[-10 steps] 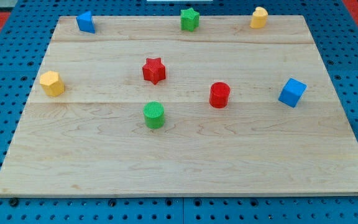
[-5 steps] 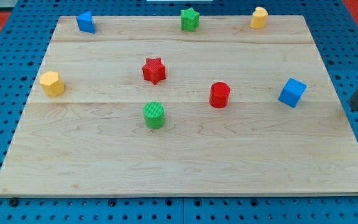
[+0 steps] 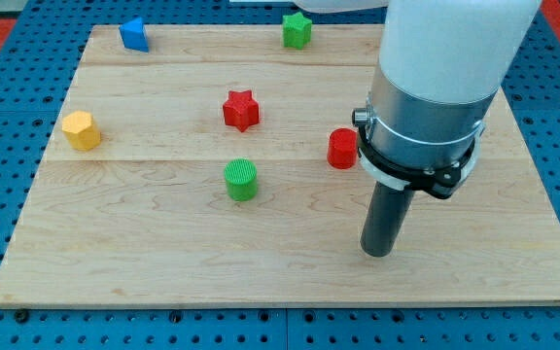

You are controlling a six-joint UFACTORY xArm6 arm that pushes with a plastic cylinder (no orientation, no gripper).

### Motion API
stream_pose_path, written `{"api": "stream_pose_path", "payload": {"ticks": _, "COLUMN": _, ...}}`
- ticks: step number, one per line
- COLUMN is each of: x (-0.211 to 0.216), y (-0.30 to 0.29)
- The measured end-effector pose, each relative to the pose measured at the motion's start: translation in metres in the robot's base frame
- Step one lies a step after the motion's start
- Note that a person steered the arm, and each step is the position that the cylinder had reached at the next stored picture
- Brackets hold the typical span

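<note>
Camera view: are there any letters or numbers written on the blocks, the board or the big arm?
None: no words, numbers or signs can be read anywhere.
The wooden board is plain.
The red star, red cylinder, green cylinder, green star, yellow block and blue block carry no marks.
The arm's body is unmarked; my tip stands below the red cylinder.

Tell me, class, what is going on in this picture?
A robot arm stands over a wooden board with coloured blocks on it. My tip rests on bare wood, touching no block. Nearest, up and to the view's left, is the red cylinder. Further left are a green cylinder, red star and yellow block; a blue block and green star sit at the top.
</note>
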State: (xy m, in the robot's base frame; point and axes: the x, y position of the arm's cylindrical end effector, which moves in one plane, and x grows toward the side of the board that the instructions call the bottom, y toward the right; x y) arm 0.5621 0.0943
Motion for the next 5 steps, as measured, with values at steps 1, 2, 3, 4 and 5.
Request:
{"api": "stream_pose_path", "payload": {"ticks": 1, "x": 0.000, "y": 0.000}}
{"api": "stream_pose_path", "payload": {"ticks": 2, "x": -0.009, "y": -0.037}}
{"api": "stream_pose_path", "payload": {"ticks": 3, "x": -0.009, "y": -0.102}}
{"api": "stream_pose_path", "payload": {"ticks": 4, "x": -0.010, "y": -0.216}}
{"api": "stream_pose_path", "payload": {"ticks": 5, "x": -0.046, "y": -0.276}}
